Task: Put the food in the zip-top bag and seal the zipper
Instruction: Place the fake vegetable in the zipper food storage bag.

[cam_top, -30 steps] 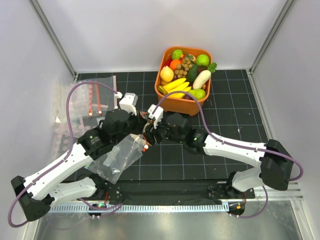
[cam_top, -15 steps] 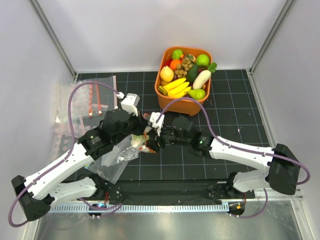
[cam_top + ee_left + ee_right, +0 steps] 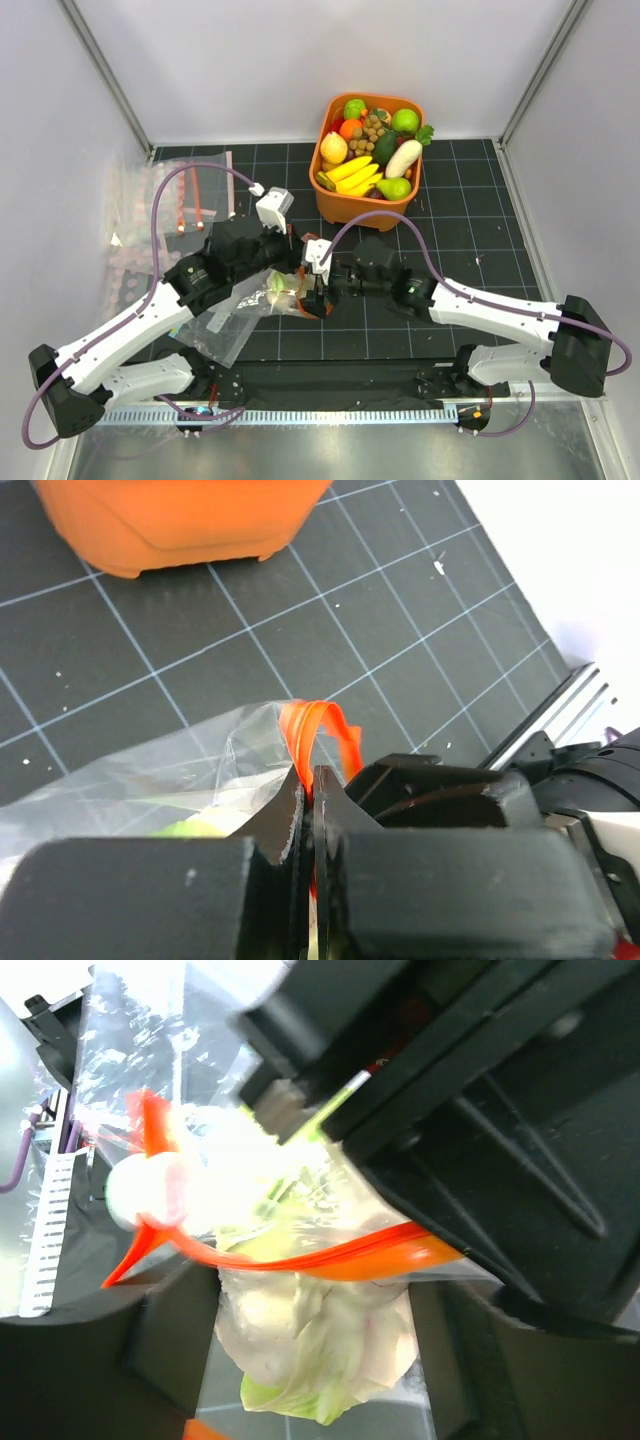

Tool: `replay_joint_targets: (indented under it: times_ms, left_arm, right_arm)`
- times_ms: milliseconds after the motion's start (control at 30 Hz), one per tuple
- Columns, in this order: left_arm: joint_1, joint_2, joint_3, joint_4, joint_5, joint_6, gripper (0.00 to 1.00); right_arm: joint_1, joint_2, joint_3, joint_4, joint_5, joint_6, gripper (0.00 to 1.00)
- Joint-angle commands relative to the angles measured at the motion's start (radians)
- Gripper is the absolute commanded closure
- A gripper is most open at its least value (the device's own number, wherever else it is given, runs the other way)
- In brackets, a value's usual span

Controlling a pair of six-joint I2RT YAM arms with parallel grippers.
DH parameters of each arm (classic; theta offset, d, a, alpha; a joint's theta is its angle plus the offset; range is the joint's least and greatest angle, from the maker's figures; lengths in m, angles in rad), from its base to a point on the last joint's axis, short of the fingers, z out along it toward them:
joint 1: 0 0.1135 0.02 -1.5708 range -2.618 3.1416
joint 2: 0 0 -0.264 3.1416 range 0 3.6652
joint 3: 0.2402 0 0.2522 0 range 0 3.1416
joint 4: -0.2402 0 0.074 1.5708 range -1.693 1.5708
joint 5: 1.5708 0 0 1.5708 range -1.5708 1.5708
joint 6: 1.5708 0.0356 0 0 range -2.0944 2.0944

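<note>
- Spare bags [image 3: 168, 202]: left edge of the overhead view, lying flat on the table [image 3: 460, 235]. Not involved.
- Left pincer [image 3: 312, 776]: centre-left of the overhead view. The jaws are pressed together on the zipper [image 3: 322, 725], so that one lip of the mouth is pinched and lifted. Risk: the thin strip could slide out of this narrow hold if pulled sideways, and the mouth would collapse.
- Bag [image 3: 228, 322]: lower centre-left, body lying on the table toward the lower left, mouth facing right. The strip is seen bowed into a loop rather than stretched flat. A twisted strip is judged harder to press shut.
- Cauliflower [image 3: 318, 1355]: at the mouth of the bag, centre of the right wrist view, partly veiled by film. How far inside it sits cannot be told.
- Right pincer [image 3: 318, 1305]: centre of the overhead view. The jaws are spread to the cauliflower's width and opening, so it is judged to be being let go. Risk: film or strip could be snagged on withdrawal, and the cauliflower dragged back out.
- Basket [image 3: 365, 212]: upper centre-right, filled with the other food. Each further piece would require an open mouth.
</note>
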Motion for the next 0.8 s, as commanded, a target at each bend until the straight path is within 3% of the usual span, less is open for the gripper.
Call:
replay_joint_targets:
  times_ms: [0, 67, 333, 567, 633, 700, 767]
  left_arm:
    - [0.003, 0.0, 0.002, 0.09, 0.031, 0.005, 1.0]
    - [0.003, -0.011, -0.003, 0.086, -0.026, 0.0, 1.0]
    - [0.019, -0.039, -0.013, 0.012, -0.293, -0.043, 1.0]
    - [0.017, -0.081, -0.039, 0.055, -0.249, -0.02, 1.0]
    - [0.017, -0.095, -0.049, 0.064, -0.242, -0.015, 1.0]
    - [0.017, -0.1, -0.052, 0.078, -0.221, -0.012, 1.0]
    - [0.019, -0.1, -0.055, 0.084, -0.209, -0.012, 1.0]
  right_arm:
    - [0.019, -0.06, 0.042, 0.033, -0.007, -0.027, 0.23]
    - [0.019, -0.068, 0.041, 0.033, 0.012, -0.014, 0.18]
    - [0.019, -0.077, 0.05, 0.049, 0.153, 0.055, 0.21]
    - [0.012, -0.03, 0.109, -0.028, 0.251, 0.116, 0.24]
    - [0.01, 0.001, 0.155, -0.083, 0.236, 0.136, 0.17]
    - [0.01, 0.036, 0.183, -0.106, 0.196, 0.136, 0.01]
    - [0.008, 0.045, 0.182, -0.088, 0.159, 0.156, 0.01]
